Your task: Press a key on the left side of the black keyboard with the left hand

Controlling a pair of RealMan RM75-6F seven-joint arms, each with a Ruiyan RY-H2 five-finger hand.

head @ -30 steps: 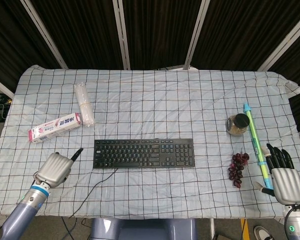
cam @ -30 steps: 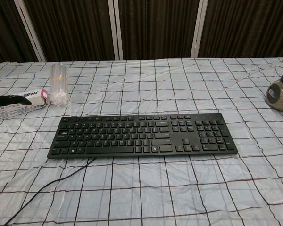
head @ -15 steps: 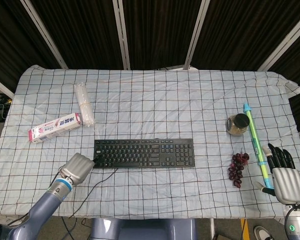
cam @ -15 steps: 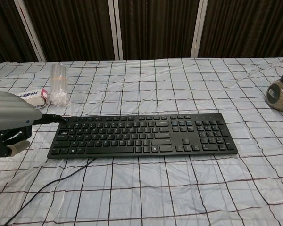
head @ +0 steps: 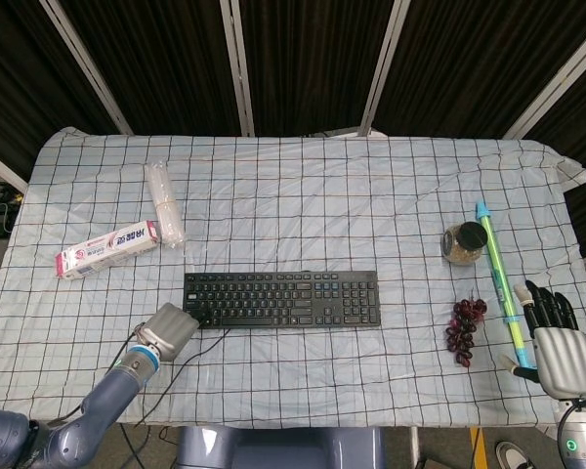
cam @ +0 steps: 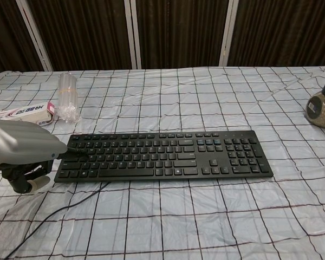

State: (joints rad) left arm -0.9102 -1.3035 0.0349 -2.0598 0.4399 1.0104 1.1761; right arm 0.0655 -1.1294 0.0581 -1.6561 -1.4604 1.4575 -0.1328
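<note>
Left hand [cam: 23, 151] at near-left corner of black keyboard [cam: 162, 154], one dark finger [cam: 76, 155] extended onto leftmost keys, other fingers curled under; keyboard stretching rightward from that fingertip; right hand [head: 557, 350] well apart, fingers spread, holding nothing, just right of green-blue stick [head: 498, 283]

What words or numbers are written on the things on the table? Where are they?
Toothpaste box: dark blue print with Chinese characters along its side, too blurred to read in both views.
Black keyboard: white legends on the keys, too small to read.
Jar: no label that can be read.
Blue and green tube: no print that can be read.
No text on the table can be read with certainty.
</note>
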